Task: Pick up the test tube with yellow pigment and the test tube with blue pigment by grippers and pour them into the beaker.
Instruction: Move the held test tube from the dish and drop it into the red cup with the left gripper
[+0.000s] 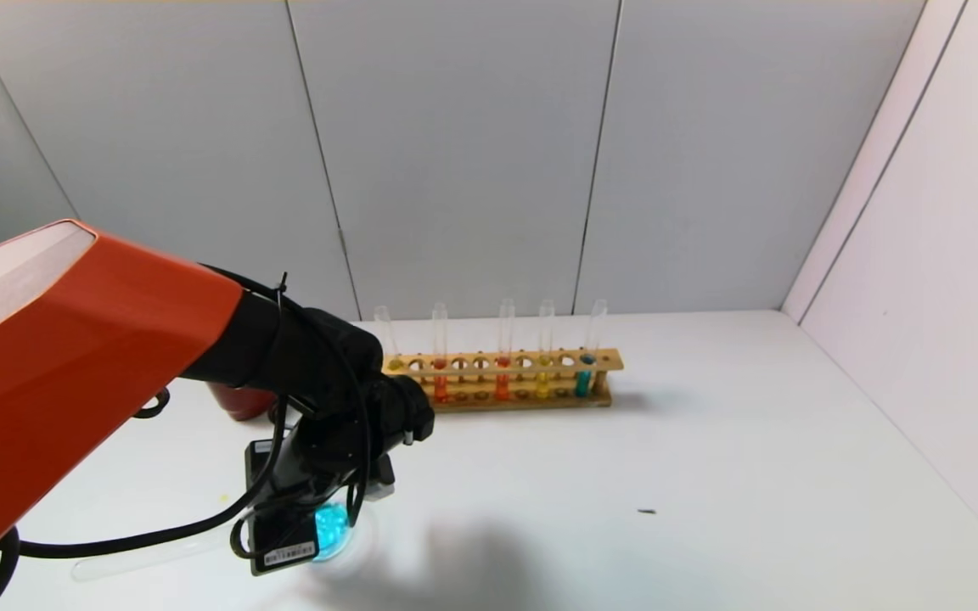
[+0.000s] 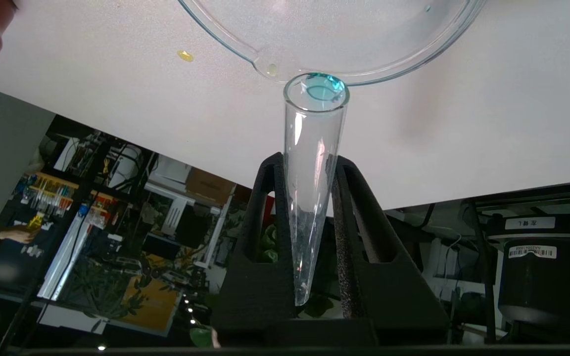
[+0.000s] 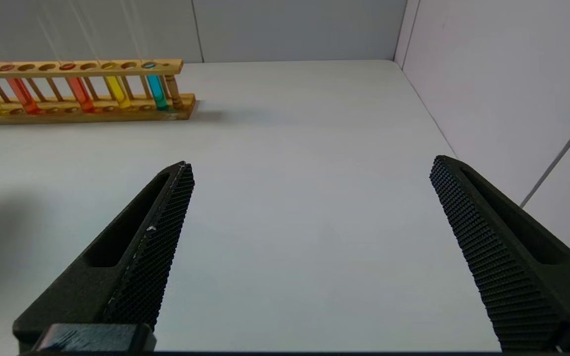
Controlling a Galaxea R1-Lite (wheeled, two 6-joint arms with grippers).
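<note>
My left gripper (image 1: 323, 505) is shut on the test tube with blue pigment (image 2: 314, 148) and holds it tipped, its mouth at the rim of the beaker (image 2: 344, 34). The tube is almost empty, with a little teal liquid at its mouth. In the head view the beaker (image 1: 334, 526) glows teal under the gripper. A blue twin (image 1: 584, 379) and two yellow tubes (image 1: 544, 379) (image 1: 393, 365) stand in the wooden rack (image 1: 502, 395). My right gripper (image 3: 309, 168) is open and empty above the bare table, and is not in the head view.
The clear tube (image 1: 145, 556) left of the beaker is the one in my left gripper. A dark red cup (image 1: 238, 400) stands behind my left arm. Two orange-red tubes (image 1: 440, 382) are in the rack. A yellow drop (image 2: 184, 55) lies beside the beaker. Walls close off the back and right.
</note>
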